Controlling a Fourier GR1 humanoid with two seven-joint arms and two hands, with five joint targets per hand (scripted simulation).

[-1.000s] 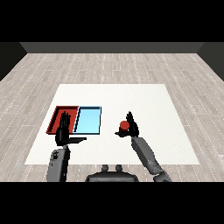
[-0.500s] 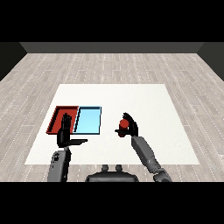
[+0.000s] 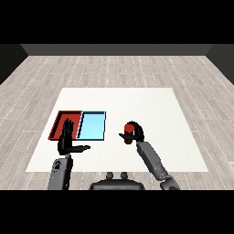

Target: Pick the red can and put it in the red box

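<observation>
**R hand wrapped on can, right of trays**

R hand (image 3: 135, 133) has fingers and thumb curled round the red can (image 3: 130, 133); only the can's top and a bit of its lower front show betw. thumb and fingers. Can sits in the hand over the white table (image 3: 151, 105), near the blue tray (image 3: 93, 125) on its right side, well apart from the red tray (image 3: 64, 118). Whether can touches the table: can't tell.

L hand (image 3: 67, 140) is open, fingers straight and pointing away, thumb stuck out sideways to the right. It holds nothing and overlaps the red tray's near edge.

Trays lie side by side, touching, red on the left.
</observation>
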